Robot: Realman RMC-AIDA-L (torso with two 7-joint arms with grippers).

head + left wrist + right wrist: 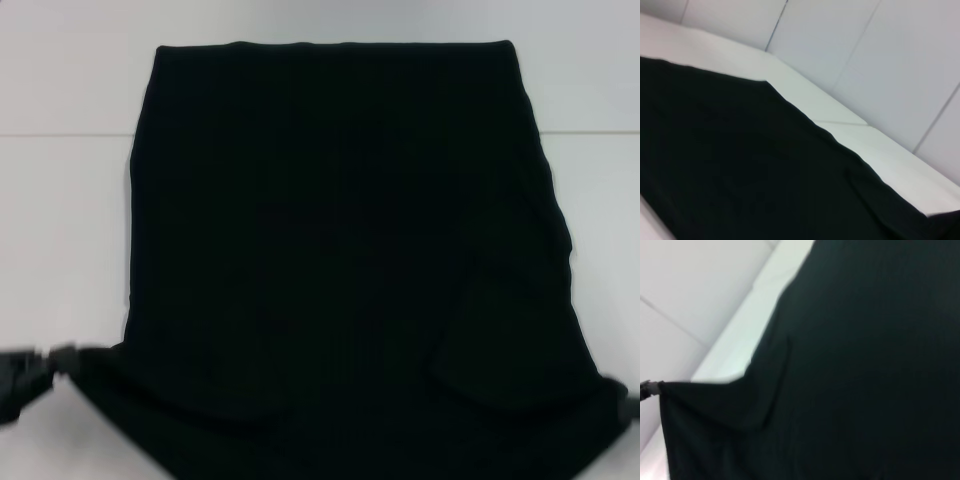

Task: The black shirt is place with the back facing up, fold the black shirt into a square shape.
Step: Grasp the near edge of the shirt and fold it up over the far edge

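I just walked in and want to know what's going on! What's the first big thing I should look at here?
Your eye lands on the black shirt, a huge dark cloth covering most of the white table. Its two near corners are stretched out sideways. The left gripper sits at the near left corner and seems to be pulling it, while the right gripper barely shows at the near right corner.

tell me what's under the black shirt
The black shirt lies spread on a white table, which shows bare around it. Anything beneath the cloth is covered. The left gripper and right gripper are at its near corners.
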